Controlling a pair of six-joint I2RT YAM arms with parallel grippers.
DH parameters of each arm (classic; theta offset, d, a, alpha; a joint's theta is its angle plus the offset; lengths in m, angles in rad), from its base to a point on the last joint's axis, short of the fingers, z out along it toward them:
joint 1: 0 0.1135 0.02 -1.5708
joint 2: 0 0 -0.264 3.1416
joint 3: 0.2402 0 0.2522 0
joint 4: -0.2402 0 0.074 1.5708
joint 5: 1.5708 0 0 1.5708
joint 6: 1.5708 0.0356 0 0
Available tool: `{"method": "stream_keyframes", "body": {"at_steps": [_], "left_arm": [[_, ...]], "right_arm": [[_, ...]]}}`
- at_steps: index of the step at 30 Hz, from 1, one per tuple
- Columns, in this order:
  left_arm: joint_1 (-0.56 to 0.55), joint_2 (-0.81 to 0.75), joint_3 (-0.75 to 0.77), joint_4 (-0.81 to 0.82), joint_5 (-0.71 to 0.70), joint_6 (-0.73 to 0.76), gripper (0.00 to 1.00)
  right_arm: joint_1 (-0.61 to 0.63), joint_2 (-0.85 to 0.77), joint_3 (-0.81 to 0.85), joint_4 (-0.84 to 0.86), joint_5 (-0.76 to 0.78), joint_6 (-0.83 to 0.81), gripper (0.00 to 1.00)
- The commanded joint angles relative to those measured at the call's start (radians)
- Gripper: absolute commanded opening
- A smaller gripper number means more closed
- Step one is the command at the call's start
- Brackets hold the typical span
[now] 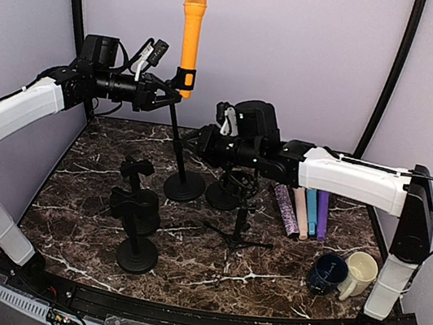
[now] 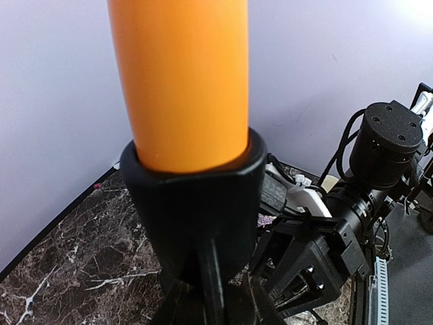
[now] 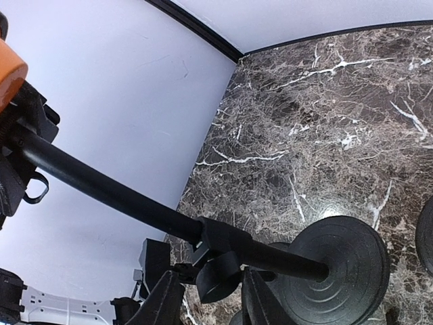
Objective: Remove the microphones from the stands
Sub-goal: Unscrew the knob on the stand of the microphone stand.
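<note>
- Microphone point(image 1: 191, 31) is standing upright, orange, with its lower end sitting in the black clip point(image 1: 187, 80) at the top of the stand point(image 3: 122, 192).
- Left gripper point(image 1: 171, 94) is coming in from the left and clamping the clip just below the microphone, its fingers point(image 2: 174, 306) pressing the clip's stem from both sides.
- Right gripper point(image 1: 197, 141) is closing on the stand's pole lower down, its fingers point(image 3: 164, 298) not yet pinching it at the collar.
- Round base point(image 1: 184, 186) is resting on the marble table point(image 1: 289, 273), near other black stands point(image 1: 138, 232).
</note>
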Motion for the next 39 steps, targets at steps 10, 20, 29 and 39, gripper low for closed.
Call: {"method": "stream_keyframes", "body": {"at_steps": [10, 20, 29, 39], "left_arm": [[-0.001, -0.070, 0.009, 0.086, 0.040, -0.004, 0.00], [-0.001, -0.074, 0.009, 0.088, 0.044, -0.005, 0.00], [-0.001, -0.076, 0.009, 0.088, 0.047, -0.004, 0.00], [-0.001, -0.075, 0.009, 0.089, 0.045, -0.001, 0.00]], "right_arm": [[-0.012, 0.028, 0.036, 0.060, 0.007, -0.010, 0.22], [-0.018, 0.047, 0.059, 0.054, -0.003, -0.020, 0.17], [-0.022, 0.065, 0.068, 0.049, -0.012, -0.008, 0.20], [-0.027, 0.071, 0.064, 0.053, -0.022, 0.012, 0.22]]}}
